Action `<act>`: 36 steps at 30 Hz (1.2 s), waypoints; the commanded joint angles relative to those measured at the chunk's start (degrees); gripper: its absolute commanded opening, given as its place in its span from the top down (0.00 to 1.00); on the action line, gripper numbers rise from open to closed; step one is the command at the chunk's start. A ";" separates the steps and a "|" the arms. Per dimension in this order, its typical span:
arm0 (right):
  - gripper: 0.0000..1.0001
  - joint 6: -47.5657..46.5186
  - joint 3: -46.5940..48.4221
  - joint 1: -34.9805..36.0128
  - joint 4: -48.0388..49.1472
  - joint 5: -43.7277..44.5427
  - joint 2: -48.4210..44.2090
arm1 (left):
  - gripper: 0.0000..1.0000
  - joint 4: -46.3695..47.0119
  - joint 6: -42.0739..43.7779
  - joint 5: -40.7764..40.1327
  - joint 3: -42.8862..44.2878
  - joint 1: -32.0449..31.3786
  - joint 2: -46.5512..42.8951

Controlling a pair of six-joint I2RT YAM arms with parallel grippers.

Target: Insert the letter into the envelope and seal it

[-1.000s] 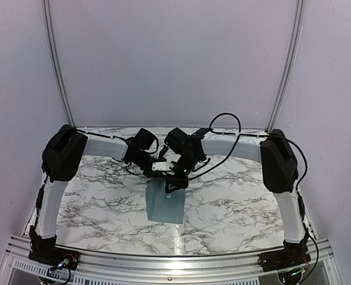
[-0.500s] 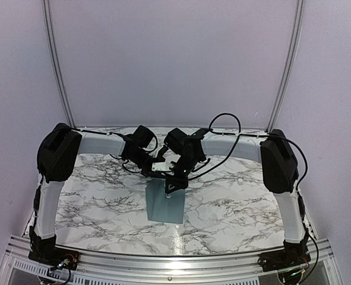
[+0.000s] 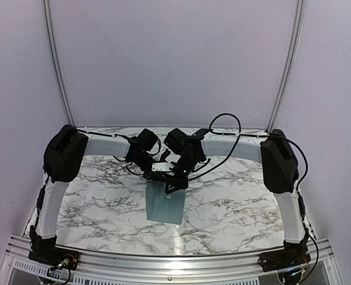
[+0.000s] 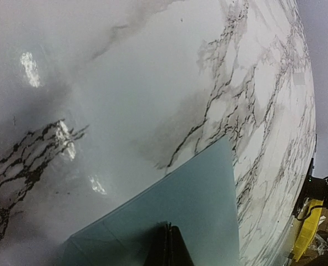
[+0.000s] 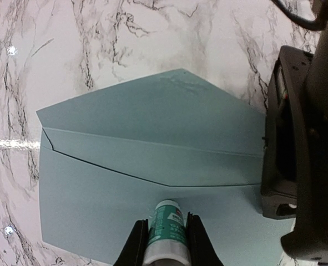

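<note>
Right gripper (image 5: pixel 166 231) pinches a teal-and-white tube (image 5: pixel 167 220), tip pointed at the blue-grey envelope (image 5: pixel 152 138) just below its open triangular flap; left gripper (image 4: pixel 168 246), fingers pressed together, sits over the envelope's far end beside it; the envelope lies flat mid-way across the marble table (image 3: pixel 240 205), between the arms.

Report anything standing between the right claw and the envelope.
Only the glue stick that the right claw itself grips, tip toward the envelope. Nothing else lies on the open flap. The shut left claw is at the envelope's far end, off to one side.
</note>
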 commanded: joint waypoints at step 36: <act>1.00 4.32 -2.81 -1.68 5.47 6.93 -1.88 | 1.00 -2.88 -0.38 -3.84 -1.27 -0.93 3.34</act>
